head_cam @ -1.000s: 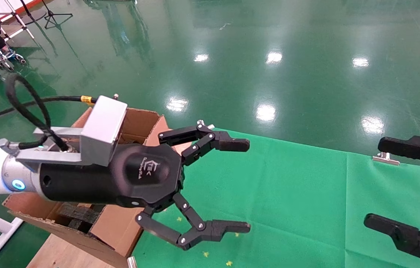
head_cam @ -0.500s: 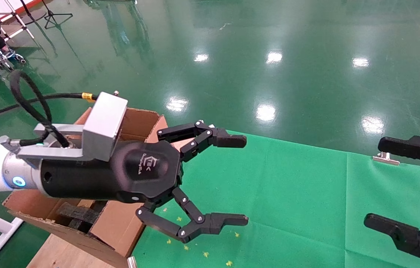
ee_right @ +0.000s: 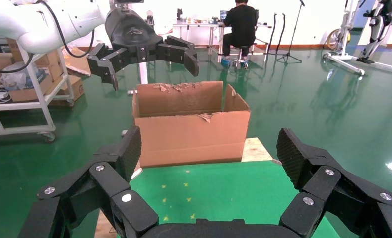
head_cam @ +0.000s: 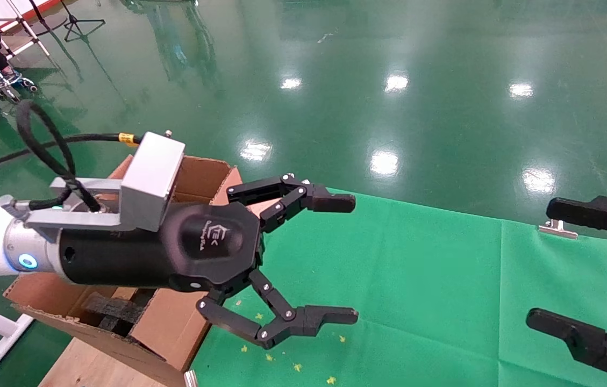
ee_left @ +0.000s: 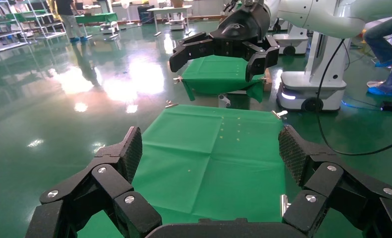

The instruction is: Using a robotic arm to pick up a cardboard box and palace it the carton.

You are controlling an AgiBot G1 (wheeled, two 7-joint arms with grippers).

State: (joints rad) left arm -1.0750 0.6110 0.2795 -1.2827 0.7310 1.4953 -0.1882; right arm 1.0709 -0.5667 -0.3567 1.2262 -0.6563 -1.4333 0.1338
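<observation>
The white-and-silver robotic arm's black left gripper (head_cam: pixel 354 259) is hovering with its 2 fingers spread wide and holding nothing, at centre-left of the head view, over the green cloth-covered table (head_cam: pixel 443 290). The large brown corrugated carton (head_cam: pixel 174 322) with ragged torn flaps and dark foam inside is sitting at lower left. The black right gripper (head_cam: pixel 537 266) is also gaping apart at the right edge.
</observation>
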